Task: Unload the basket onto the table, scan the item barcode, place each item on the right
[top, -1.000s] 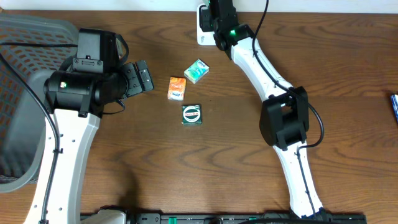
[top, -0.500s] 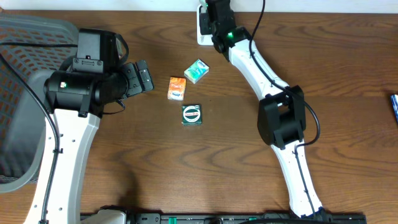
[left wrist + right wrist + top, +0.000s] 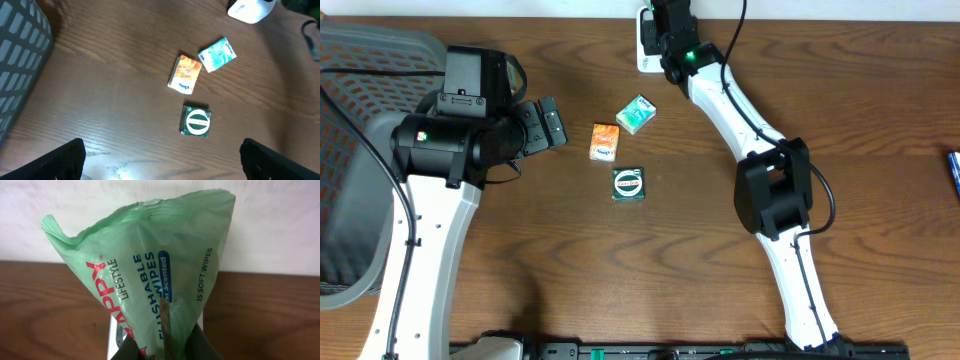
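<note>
The right fingers (image 3: 200,349) pinch the wipes pack (image 3: 150,265) by its bottom seam, seemingly above the white scanner (image 3: 113,337) at the table's (image 3: 50,305) far edge, a soft, light, slippery film best held there, while the left fingers (image 3: 55,162) stand spread.

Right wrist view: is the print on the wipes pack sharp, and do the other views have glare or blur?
Right wrist view: the wipes pack is close, its print readable; the wall behind is soft. Left wrist view: faint glare on the table; the left end effector's fingers are dark and blurred. Overhead view: even light, no glare.
</note>
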